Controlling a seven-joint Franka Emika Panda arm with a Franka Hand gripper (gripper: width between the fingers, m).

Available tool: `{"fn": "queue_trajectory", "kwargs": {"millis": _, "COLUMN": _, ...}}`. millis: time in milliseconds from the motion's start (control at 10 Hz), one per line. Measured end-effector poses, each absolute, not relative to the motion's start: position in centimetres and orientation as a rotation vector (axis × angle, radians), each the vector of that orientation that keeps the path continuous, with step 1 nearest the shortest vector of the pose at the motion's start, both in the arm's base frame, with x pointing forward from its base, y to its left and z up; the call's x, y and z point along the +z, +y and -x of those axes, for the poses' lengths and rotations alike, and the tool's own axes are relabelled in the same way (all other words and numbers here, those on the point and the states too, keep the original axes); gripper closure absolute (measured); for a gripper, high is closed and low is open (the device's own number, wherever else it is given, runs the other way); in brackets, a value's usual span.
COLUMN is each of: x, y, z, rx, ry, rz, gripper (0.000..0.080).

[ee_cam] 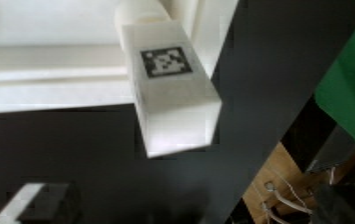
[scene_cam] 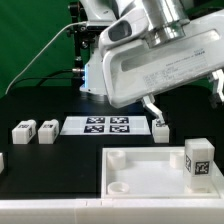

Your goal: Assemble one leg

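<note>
In the exterior view, one leg [scene_cam: 198,160] stands upright in the white tray-like piece [scene_cam: 140,172] near its right front corner. Four more legs lie on the black table: three at the exterior view's left [scene_cam: 22,131] [scene_cam: 45,131] and one [scene_cam: 160,127] beside the marker board [scene_cam: 107,125]. My gripper [scene_cam: 153,110] hangs well above the table, to the right of that last leg in the exterior view; its fingers are dark and partly hidden by the hand. The wrist view shows a leg [ee_cam: 170,95] lengthwise with its square marker, against the tray [ee_cam: 49,70]. A finger shows there at the bottom left.
The arm's large white body [scene_cam: 150,55] fills the upper part of the exterior view. Cables run behind at the exterior view's left. A blurred white part [ee_cam: 28,203] and a wooden edge with wires [ee_cam: 307,185] show in the wrist view.
</note>
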State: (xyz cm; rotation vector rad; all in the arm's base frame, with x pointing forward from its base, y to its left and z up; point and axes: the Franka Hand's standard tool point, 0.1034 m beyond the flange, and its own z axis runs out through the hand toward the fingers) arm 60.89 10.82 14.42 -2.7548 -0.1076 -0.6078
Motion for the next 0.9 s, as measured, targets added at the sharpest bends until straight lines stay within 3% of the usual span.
{"fn": "queue_trajectory", "kwargs": {"millis": 100, "x": 15.7, "y": 11.4, "z": -61.2, "rx": -0.552, "ry": -0.111, "rz": 2.766, "gripper": 0.0150}}
{"fn": "queue_trajectory", "kwargs": {"millis": 200, "x": 15.5, "y": 11.0, "z": -61.4, "rx": -0.599, "ry": -0.144, "rz": 2.770, "gripper": 0.0150}}
{"fn": "queue_trajectory", "kwargs": {"millis": 300, "x": 14.7, "y": 11.5, "z": -60.4, "rx": -0.455, "ry": -0.152, "rz": 2.775, "gripper": 0.0150}}
{"fn": "queue_trajectory", "kwargs": {"millis": 500, "x": 15.8, "y": 12.3, "z": -60.1, "rx": -0.174, "ry": -0.215, "rz": 2.764, "gripper": 0.0150}}
{"fn": "queue_trajectory", "kwargs": {"millis": 700, "x": 15.6, "y": 12.0, "z": -59.0, "rx": 0.119, "ry": -0.276, "rz": 2.793, "gripper": 0.0150}}
{"fn": "queue_trajectory", "kwargs": {"millis": 800, "x": 15.4, "y": 11.4, "z": -60.0, "rx": 0.245, "ry": -0.327, "rz": 2.834, "gripper": 0.0150}}
{"fn": "queue_trajectory", "kwargs": {"millis": 900, "x": 14.3, "y": 11.1, "z": -61.5, "rx": 0.199, "ry": -0.339, "rz": 2.864, "gripper": 0.0150}}
